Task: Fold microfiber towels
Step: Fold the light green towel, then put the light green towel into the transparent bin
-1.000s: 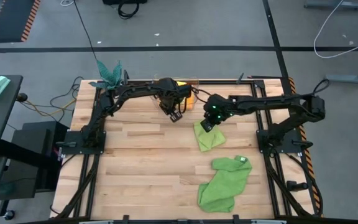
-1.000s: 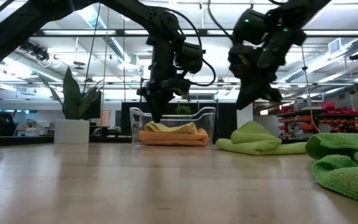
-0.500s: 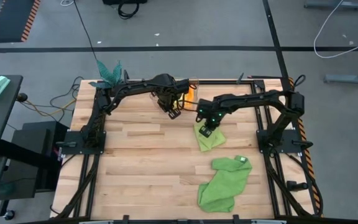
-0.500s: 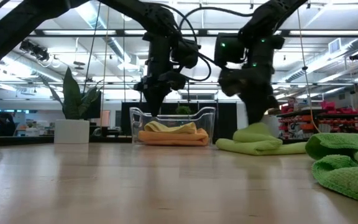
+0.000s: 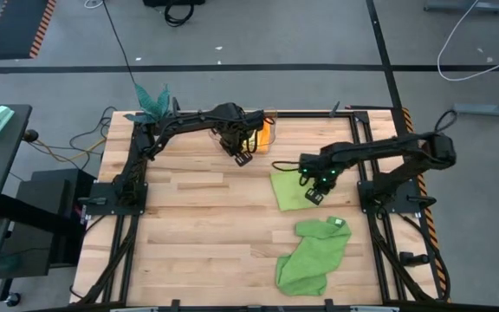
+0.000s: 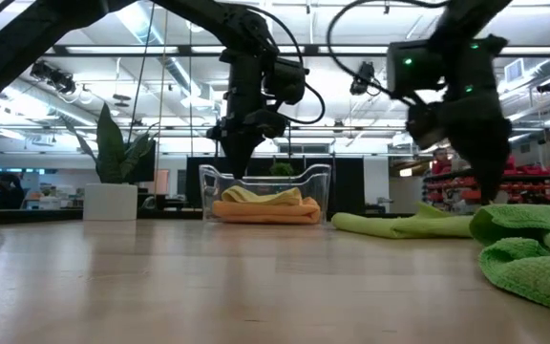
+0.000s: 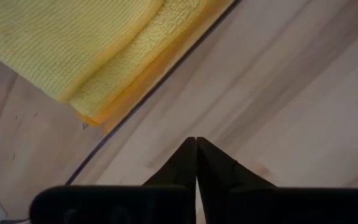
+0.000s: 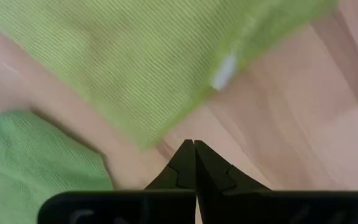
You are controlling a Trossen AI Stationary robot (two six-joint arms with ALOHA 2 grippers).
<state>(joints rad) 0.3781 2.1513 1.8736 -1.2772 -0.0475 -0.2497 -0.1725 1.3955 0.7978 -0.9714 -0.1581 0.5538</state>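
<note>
Lime towel (image 5: 291,190) lies flat beside the right gripper (image 5: 315,196), fingers pressed together, empty. Pinch its edge squarely. Left gripper (image 5: 241,159), also closed, waits near the yellow towel (image 7: 79,43).

the pale, planked wooden table (image 5: 197,225) is showing a smooth, faintly glossy finish. the lime green plush cloth (image 5: 289,189) and the larger mid-green cloth (image 5: 312,253) are looking soft, matt and finely ribbed. the clear plastic bin (image 6: 265,180) is gleaming around the yellow cloth (image 7: 73,50) and the orange cloth (image 6: 267,213).
</note>
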